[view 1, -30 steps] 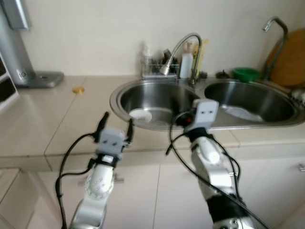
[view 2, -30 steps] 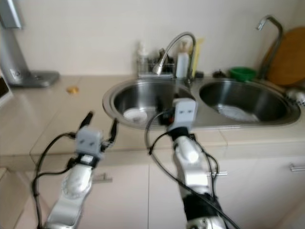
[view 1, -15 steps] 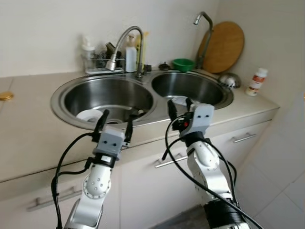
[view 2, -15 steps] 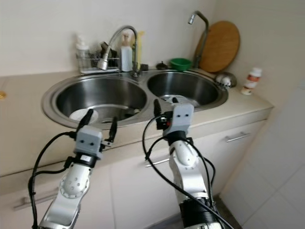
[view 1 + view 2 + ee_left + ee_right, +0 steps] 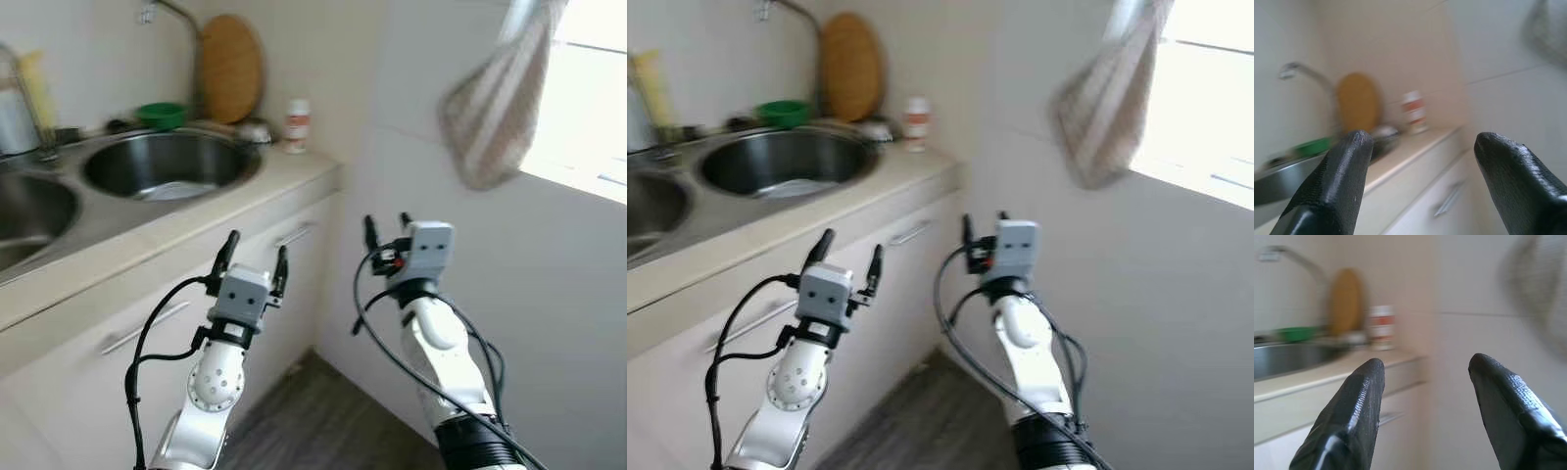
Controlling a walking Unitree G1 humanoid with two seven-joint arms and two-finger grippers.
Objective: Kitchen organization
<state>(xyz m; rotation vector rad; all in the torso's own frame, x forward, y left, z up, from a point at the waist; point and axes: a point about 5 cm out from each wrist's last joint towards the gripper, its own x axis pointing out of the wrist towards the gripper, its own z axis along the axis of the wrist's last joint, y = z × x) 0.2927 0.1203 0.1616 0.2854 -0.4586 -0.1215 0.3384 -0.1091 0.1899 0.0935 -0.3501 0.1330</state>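
light: bright daylight from window (image 5: 588,88) | glare: window blown out | blur: wrist views soft beyond fingers, cloth (image 5: 490,117) beside window smeared

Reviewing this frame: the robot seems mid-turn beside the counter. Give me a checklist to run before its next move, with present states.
1. Left gripper empty, jaws open: ok.
2. Right gripper empty, jaws open: ok.
3. Both grippers held off the counter edge: ok.
4. Hanging towel above the right gripper, not touching it: ok.
5. Small bottle upright at the counter's end: ok.
6. A target to organize picked out: cannot tell; the views are blurred.
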